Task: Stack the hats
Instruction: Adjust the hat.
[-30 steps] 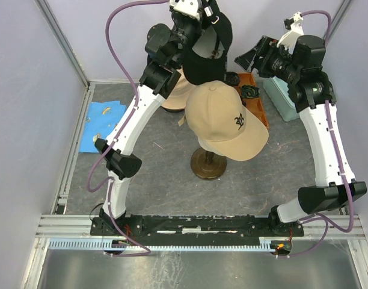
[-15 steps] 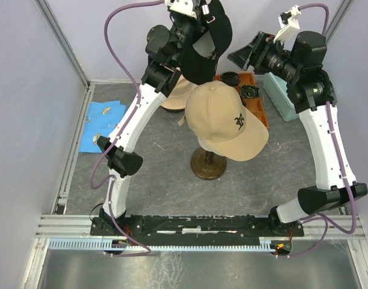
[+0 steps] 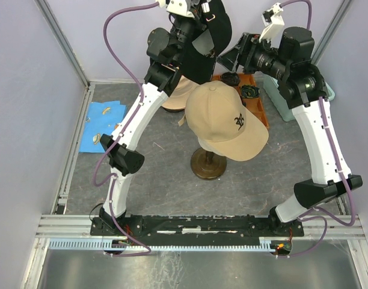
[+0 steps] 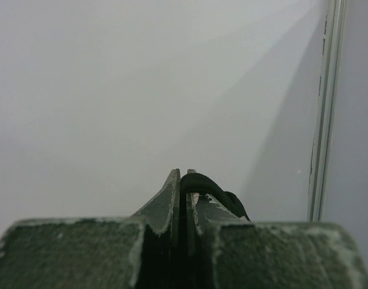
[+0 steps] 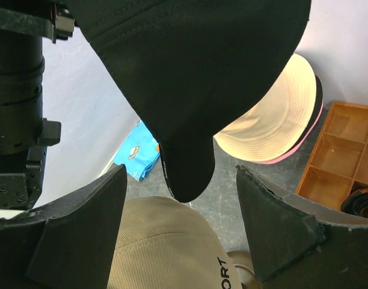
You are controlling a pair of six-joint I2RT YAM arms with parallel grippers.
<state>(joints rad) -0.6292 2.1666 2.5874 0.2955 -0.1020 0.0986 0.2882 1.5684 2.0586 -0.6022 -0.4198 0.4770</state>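
With left gripper (image 4: pixel 183 180), fingers pressed together, pinches black cap (image 3: pixel 199 60) by its strap, arm reared high against the pale lilac wall. With right gripper (image 5: pixel 181 174), spread wide and empty, flanks that cap's stiff brim. Below, twill tan cap (image 3: pixel 223 120); behind, on mottled grey table (image 3: pixel 154 174), soft pink-edged bucket hat (image 5: pixel 274 120).
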